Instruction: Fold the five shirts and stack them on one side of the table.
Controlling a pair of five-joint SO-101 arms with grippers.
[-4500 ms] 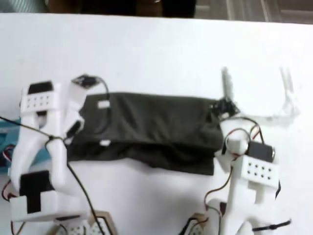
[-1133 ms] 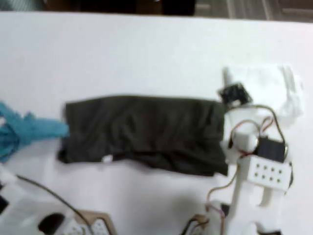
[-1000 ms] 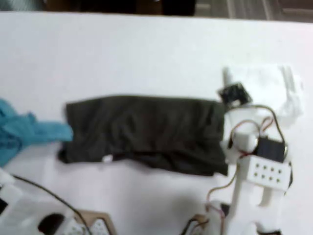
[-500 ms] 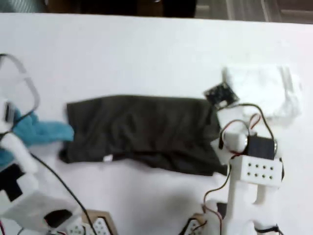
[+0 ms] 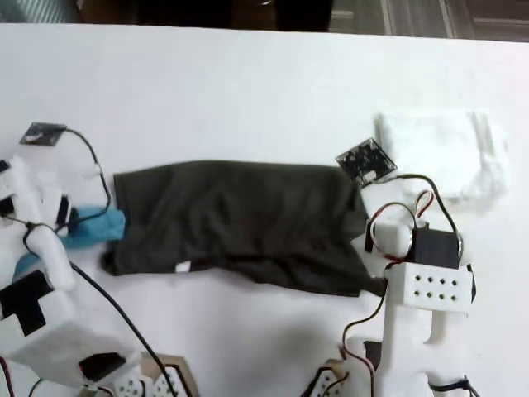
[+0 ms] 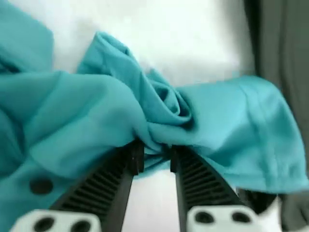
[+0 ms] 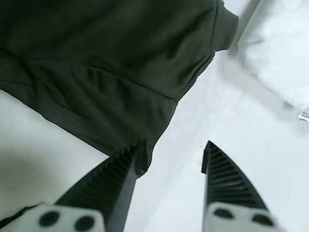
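Folded long, flat: dark olive cloth shirt (image 5: 240, 223). Crumpled teal cloth shirt (image 6: 96, 111) at its left end, pinched in nearly closed left gripper (image 6: 152, 154). Folded white cloth shirt (image 5: 438, 153) near its right end. Empty right gripper (image 7: 171, 157), spread wide, over its right corner.

Stretching across the middle of the table (image 5: 248, 83) as a dark shirt (image 5: 240, 219), folded into a long wrinkled band, lying flat. Bunching up against its left end as a crumpled teal shirt (image 6: 96, 111). Sitting just beyond its right end, farther back, as a folded white shirt (image 5: 438, 153), lying flat.
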